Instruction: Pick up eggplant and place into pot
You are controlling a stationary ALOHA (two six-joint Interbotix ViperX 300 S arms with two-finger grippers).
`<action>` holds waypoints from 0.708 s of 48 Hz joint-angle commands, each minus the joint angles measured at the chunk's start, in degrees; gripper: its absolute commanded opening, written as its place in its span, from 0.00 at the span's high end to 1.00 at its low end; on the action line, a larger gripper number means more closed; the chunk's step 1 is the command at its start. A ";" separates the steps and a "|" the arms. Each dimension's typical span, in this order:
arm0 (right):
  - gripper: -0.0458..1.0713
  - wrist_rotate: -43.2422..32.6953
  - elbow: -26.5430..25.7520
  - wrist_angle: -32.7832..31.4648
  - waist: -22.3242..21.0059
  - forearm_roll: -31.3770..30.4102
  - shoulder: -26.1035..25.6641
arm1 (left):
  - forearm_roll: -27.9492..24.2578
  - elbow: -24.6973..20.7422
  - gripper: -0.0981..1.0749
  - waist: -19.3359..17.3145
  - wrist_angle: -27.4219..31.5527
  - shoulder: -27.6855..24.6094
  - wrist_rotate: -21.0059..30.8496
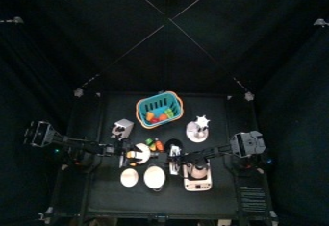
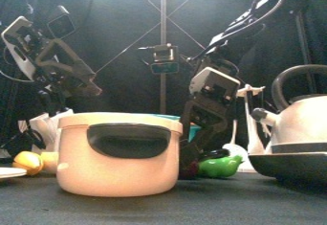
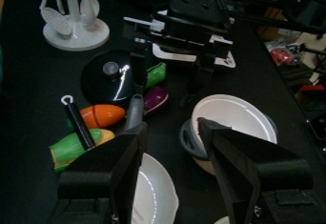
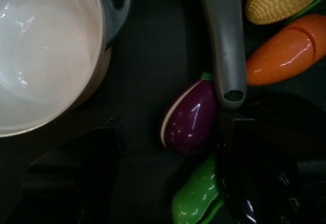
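The small black table (image 1: 115, 196) carried a crowded spread, and the largest piece near the front was the cream-white round pot (image 2: 118, 159) with a dark side handle, standing empty with its glossy interior (image 4: 45, 51) showing pale and bare. Just beside its rim on the dark surface lay the glossy purple plastic eggplant (image 4: 192, 116), untouched, with a grey frying pan handle (image 4: 224, 47) running past it, a green toy vegetable (image 4: 200, 192) at one end and an orange toy carrot (image 4: 284, 51) farther off. The right gripper (image 2: 205, 123) hung low directly over this cluster, behind the pot from the front; its jaws were parted, and nothing seemed grasped. The left gripper (image 3: 178, 137) waited farther left with its jaws spread apart and empty. The step in hand appeared to be the approach to the pick. The next move likely called for settling the jaws around the eggplant's body while clearing the pan handle, then lifting it over the pot rim.
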State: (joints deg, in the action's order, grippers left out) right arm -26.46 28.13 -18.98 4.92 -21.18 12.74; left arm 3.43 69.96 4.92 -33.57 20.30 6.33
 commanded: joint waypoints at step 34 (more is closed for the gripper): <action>0.07 0.00 -1.93 1.05 -1.23 -0.18 1.23 | 0.26 -0.79 0.20 0.26 -0.26 -0.26 0.00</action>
State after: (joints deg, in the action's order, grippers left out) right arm -26.46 26.98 -18.19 4.04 -21.27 15.03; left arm 3.69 69.96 5.01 -33.57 20.13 6.33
